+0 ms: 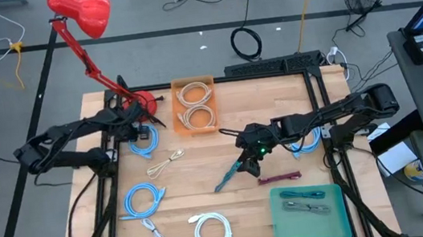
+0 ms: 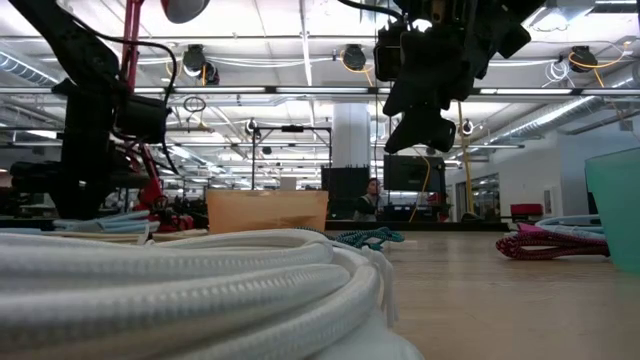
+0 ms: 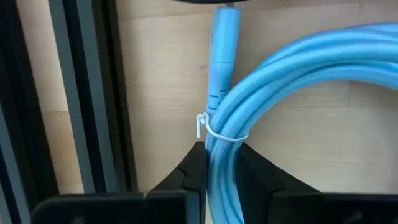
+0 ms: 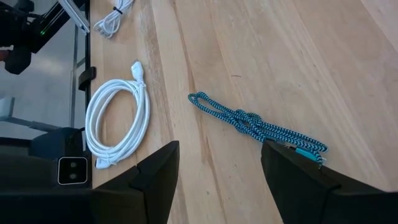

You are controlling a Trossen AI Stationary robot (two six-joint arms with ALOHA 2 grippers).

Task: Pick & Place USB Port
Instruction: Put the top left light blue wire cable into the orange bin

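A light blue coiled cable (image 1: 144,143) lies on the wooden table near its far left corner. My left gripper (image 1: 139,135) stands over it, pointing down and shut on its bundled strands (image 3: 292,68). The cable's plug (image 3: 222,43) sticks out past a white tie (image 3: 208,130). My right gripper (image 1: 243,163) hangs open above the table's middle, over a teal braided cable (image 4: 255,124) that lies flat on the wood, and touches nothing. My left gripper pinches the blue cable's bundle of several strands (image 3: 219,171) between its two fingers, just beside the white tie. The fingers (image 3: 189,174) come from above, pointing down, and lie across the strands. The rest of the coil rests on the table.
A tan box (image 1: 195,104) with beige cables stands at the far middle, with a red lamp (image 1: 81,13) to its left. Other cables lie about: a blue coil (image 1: 145,199), a white coil (image 1: 212,232), a beige one (image 1: 164,163), a maroon one (image 1: 279,177). A green tray (image 1: 308,212) sits near right.
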